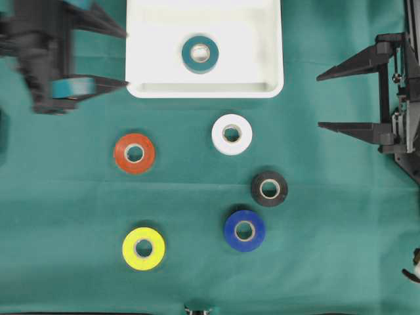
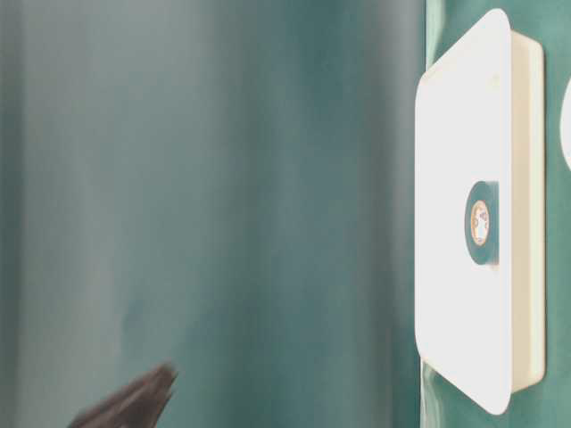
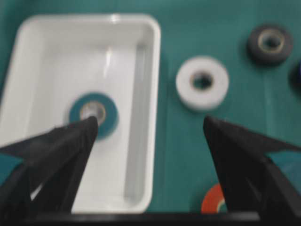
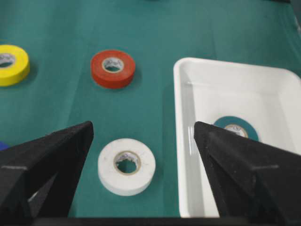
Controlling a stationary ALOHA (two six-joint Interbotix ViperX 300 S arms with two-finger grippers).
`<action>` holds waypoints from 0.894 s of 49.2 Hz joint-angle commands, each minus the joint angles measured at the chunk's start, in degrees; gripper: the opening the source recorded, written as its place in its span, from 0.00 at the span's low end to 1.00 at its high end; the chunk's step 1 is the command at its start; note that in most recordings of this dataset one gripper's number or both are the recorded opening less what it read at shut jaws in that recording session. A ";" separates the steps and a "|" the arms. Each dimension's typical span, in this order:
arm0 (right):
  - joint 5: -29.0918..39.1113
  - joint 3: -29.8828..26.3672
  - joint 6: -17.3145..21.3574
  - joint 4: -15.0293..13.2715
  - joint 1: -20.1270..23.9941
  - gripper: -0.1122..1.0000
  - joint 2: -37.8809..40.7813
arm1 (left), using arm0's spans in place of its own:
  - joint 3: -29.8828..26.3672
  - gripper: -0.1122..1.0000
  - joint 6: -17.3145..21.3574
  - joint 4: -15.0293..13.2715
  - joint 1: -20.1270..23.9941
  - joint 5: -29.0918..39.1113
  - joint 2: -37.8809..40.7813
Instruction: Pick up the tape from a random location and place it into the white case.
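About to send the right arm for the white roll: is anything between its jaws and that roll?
Nothing visible. The right gripper is open, with only bare green cloth between it and the white roll.

Table covered in green cloth. White case sits flat on it at the far edge. Below the case, five tape rolls lie flat and apart: white roll nearest, orange roll lower left, black roll lower right, blue roll and yellow roll farthest.

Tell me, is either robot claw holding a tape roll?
No. The left gripper and right gripper are both open and empty; the teal tape lies in the white case.
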 commanded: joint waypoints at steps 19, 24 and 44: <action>-0.35 -1.58 0.09 -0.09 0.00 0.92 0.18 | 15.47 0.99 -1.49 -0.62 0.09 -7.21 -13.89; -0.18 -1.49 0.18 -0.09 -0.09 0.92 0.18 | 18.98 0.99 -1.76 -0.53 0.00 -9.67 -15.29; -0.35 0.26 0.09 -0.09 -0.09 0.92 0.70 | 28.83 0.97 -2.55 -0.62 0.00 -19.16 -18.90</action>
